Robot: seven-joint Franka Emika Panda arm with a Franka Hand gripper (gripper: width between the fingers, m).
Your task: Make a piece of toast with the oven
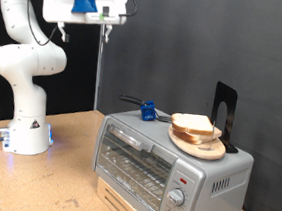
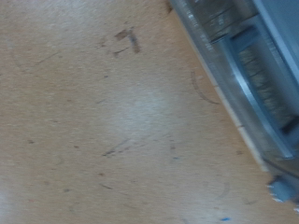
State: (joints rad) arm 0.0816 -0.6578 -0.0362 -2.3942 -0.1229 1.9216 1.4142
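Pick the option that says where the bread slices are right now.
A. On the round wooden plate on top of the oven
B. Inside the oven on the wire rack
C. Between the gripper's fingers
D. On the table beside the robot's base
A: in the exterior view the bread slices lie on the round wooden plate on top of the toaster oven, while the gripper hangs high above, holding nothing visible.

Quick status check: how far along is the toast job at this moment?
Barely begun. The bread slices sit on the wooden plate atop the oven, whose door looks closed. The gripper hangs high above, holding nothing; the wrist view shows only tabletop and the oven's edge. Loading and toasting remain.
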